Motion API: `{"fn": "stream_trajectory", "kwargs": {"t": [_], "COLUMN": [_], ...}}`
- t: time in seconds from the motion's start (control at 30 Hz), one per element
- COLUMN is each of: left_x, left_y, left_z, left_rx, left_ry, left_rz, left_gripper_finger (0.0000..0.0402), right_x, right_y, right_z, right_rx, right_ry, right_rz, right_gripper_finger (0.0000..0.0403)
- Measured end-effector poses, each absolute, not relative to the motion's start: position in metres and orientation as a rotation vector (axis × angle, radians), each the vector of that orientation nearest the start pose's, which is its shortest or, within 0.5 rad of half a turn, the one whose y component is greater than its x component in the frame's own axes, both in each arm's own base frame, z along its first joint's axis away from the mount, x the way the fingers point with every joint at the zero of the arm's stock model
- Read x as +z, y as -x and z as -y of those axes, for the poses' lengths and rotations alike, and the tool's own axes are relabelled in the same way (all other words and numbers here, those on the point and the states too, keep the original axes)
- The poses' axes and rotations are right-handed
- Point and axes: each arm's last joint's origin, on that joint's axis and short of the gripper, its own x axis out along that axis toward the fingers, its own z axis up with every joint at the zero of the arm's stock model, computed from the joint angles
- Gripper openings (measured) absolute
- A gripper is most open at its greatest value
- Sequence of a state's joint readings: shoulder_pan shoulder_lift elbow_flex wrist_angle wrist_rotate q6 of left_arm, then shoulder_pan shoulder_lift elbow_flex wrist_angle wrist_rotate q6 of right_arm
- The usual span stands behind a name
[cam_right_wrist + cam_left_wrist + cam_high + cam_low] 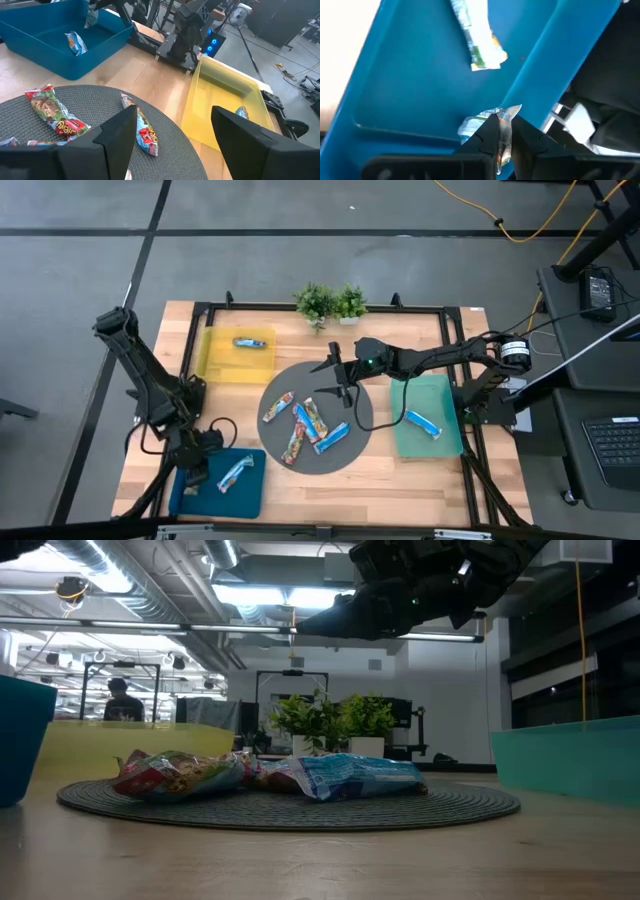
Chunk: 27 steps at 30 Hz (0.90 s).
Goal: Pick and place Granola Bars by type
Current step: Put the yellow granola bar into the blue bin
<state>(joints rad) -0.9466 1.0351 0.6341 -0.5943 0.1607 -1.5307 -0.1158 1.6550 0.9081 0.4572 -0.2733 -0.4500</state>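
Wooden bench (400,480) carries a round grey mat (345,450) at its centre with five granola bars (305,425). Right gripper (335,375) hovers above them, jaws wide and empty. Left gripper (504,131), jaws pinched on a silver bar (502,120), is over the blue tray (250,490) at the front-left corner.

The high view looks straight down on the whole light wooden table (400,480). The low view sits at tabletop height, facing level across the round dark woven mat (290,805), which the right wrist view also sees. The left wrist view looks closely into the deep blue plastic bin (420,90).
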Motion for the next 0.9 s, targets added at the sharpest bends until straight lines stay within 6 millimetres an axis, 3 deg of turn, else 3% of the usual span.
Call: {"fn": "stream_trajectory", "kwargs": {"t": [0.27, 0.7, 0.9], "left_x": [0.2035, 0.2025, 0.2017], "left_y": [-0.1045, -0.1038, -0.103], "left_z": [0.153, 0.1516, 0.1505], "left_rx": [-0.061, -0.042, -0.029], "left_ry": [0.862, 0.85, 0.839], "left_rz": [-1.442, -1.444, -1.45], "left_gripper_finger": [0.0049, 0.017, 0.0208], "right_x": [0.2164, 0.2164, 0.2164], "right_y": [-0.3528, -0.3528, -0.3528], "right_z": [0.0332, 0.0331, 0.0332], "right_rx": [0.218, 0.219, 0.218], "right_ry": [0.389, 0.389, 0.389], "right_rz": [-0.248, -0.249, -0.249], "right_gripper_finger": [0.0257, 0.0257, 0.0257]}}
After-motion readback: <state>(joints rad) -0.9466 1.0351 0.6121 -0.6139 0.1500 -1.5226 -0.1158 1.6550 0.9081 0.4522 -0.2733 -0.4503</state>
